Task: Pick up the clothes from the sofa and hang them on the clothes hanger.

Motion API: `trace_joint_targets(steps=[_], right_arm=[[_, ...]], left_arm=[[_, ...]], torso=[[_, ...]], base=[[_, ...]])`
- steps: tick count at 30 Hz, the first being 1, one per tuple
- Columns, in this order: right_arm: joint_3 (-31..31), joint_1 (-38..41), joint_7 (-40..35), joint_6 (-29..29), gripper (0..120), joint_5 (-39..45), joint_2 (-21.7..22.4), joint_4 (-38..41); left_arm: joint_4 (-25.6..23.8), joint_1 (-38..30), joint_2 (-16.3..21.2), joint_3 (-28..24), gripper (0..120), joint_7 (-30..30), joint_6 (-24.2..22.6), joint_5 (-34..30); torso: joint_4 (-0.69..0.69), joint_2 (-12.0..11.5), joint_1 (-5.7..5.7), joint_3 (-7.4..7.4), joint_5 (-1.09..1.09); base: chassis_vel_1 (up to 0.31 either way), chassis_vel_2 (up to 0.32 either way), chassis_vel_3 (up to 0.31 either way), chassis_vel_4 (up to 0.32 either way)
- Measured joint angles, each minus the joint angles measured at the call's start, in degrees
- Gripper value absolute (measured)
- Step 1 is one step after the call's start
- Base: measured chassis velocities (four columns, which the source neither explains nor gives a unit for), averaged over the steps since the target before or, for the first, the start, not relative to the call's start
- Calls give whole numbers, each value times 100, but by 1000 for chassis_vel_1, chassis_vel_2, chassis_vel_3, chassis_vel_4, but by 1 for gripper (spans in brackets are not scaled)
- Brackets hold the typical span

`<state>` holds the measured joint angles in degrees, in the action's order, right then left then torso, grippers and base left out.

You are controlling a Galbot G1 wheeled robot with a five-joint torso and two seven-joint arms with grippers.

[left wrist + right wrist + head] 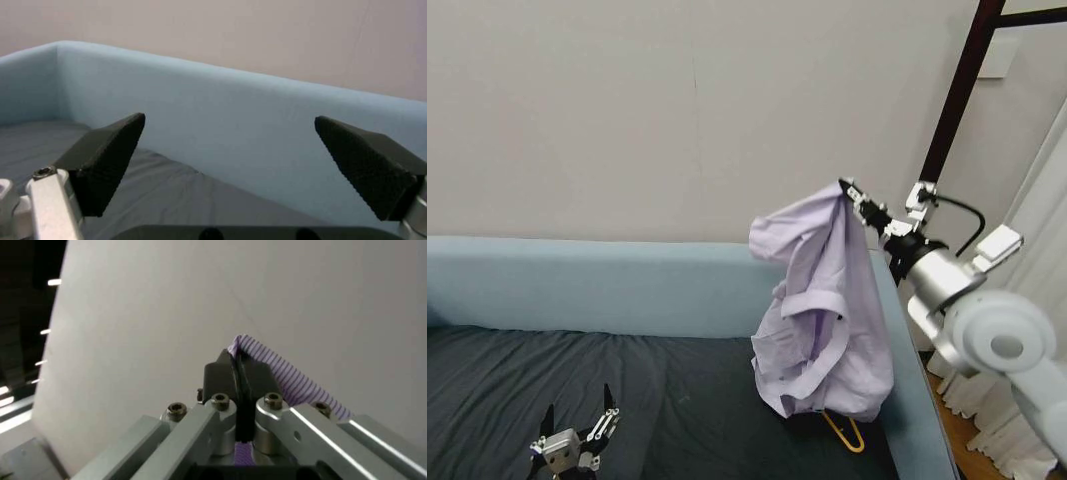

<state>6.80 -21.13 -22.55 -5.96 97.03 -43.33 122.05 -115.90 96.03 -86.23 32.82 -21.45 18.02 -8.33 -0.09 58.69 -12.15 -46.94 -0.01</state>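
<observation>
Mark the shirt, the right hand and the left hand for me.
shirt point(827, 320), head view, on the middle of the hanging cloth.
right hand point(847, 188), head view, at its fingertips pinching the shirt's top.
left hand point(577, 402), head view, midway between its open fingertips.

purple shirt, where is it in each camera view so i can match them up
Head view: the purple shirt hangs right of centre in front of the sofa backrest, its top pinched by the right gripper.
Right wrist view: a striped fold of the purple shirt sits at centre, clamped in the shut right gripper.
Left wrist view: the open left gripper faces the sofa backrest.
Shared landmark: the pale wall.
</observation>
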Motion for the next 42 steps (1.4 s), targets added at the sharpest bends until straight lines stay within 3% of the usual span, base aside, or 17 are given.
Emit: trace_joint_targets(steps=[4,8,14,18,30,35,39,42], right_arm=[[-587,502,108,-98,0,27,-167,-93],[-1236,388,412,-177,0,-458,-493,-383],[-2042,-482,833,-255,0,-1555,-1110,-1260],[-2589,-1075,1250,-158,0,-2871,-1689,-2459],[-3172,-1355,1334,475,0,-4454,-2852,-4263],[-3130,-1310,1372,872,18,-4764,-3210,-4498],[-3050,-1289,1328,982,31,-4524,-3307,-4339],[-2903,-1284,876,793,45,-4086,-3313,-4062]], left_arm=[[-25,38,-44,11,100,-2,39,26],[-64,98,-77,27,100,-4,73,75],[-166,205,-84,121,100,-6,81,92],[-260,304,-129,183,100,-8,83,117],[-268,383,-224,183,100,-12,149,225],[-234,405,-246,190,100,-19,207,260],[-231,409,-266,168,100,-22,224,283],[-232,406,-267,158,100,-24,228,290]], torso=[[0,0,0,1,-2],[1,0,0,0,-1],[0,0,0,0,0],[0,0,0,0,1],[0,1,0,0,-1],[1,1,0,0,0],[0,1,0,0,0],[0,1,1,1,0]], base=[[0,0,0,0],[0,0,0,0],[0,0,0,0],[0,0,0,0],[0,0,0,0],[0,0,0,0],[0,0,0,0],[0,0,0,0]])
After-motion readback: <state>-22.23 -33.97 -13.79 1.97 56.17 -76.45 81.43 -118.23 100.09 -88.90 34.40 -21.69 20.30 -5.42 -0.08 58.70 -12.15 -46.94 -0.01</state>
